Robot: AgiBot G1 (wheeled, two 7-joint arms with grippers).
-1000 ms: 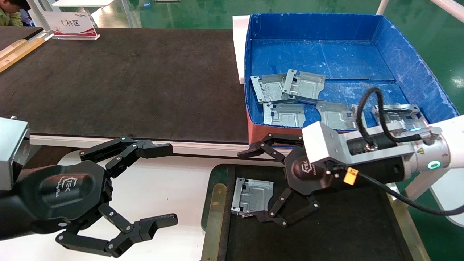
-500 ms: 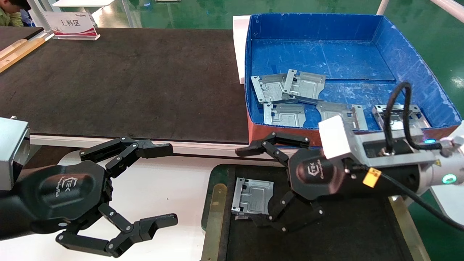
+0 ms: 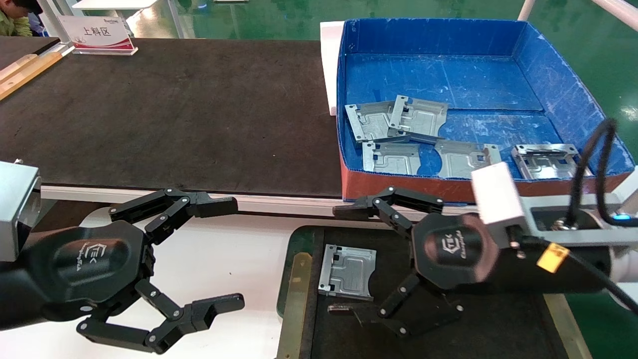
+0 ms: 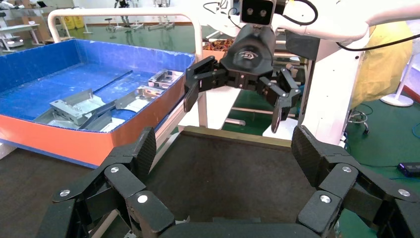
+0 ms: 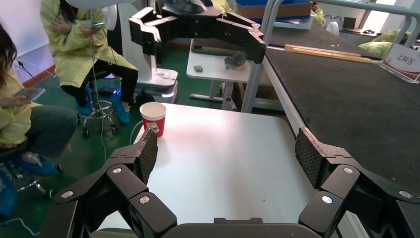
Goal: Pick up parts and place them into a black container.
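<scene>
One part point(image 3: 347, 271), a silver-grey stamped plate, lies flat at the left end of the black container point(image 3: 298, 239), on its matte floor. My right gripper point(image 3: 339, 261) hovers open over the container; the plate shows between its spread fingers, touching neither. From the left wrist view the right gripper point(image 4: 234, 106) is empty above the container's floor point(image 4: 223, 173). Several more parts point(image 3: 418, 117) lie in the blue box point(image 3: 433, 35). My left gripper point(image 3: 237, 252) is parked open over the white table, left of the container. Both wrist views show open, empty jaws: left gripper point(image 4: 225, 151), right gripper point(image 5: 225, 153).
A long black mat point(image 3: 174, 114) covers the bench behind the white table point(image 3: 259, 279). The blue box's red front point(image 3: 398, 187) stands just beyond the container. A sign point(image 3: 97, 35) stands at the far left. A red paper cup point(image 5: 152, 116) stands at the table's edge, with seated people beyond.
My right gripper has drawn back to the right, staying open, and its lower finger no longer overlaps the plate. The plate lies where it was. The left arm has not moved.
</scene>
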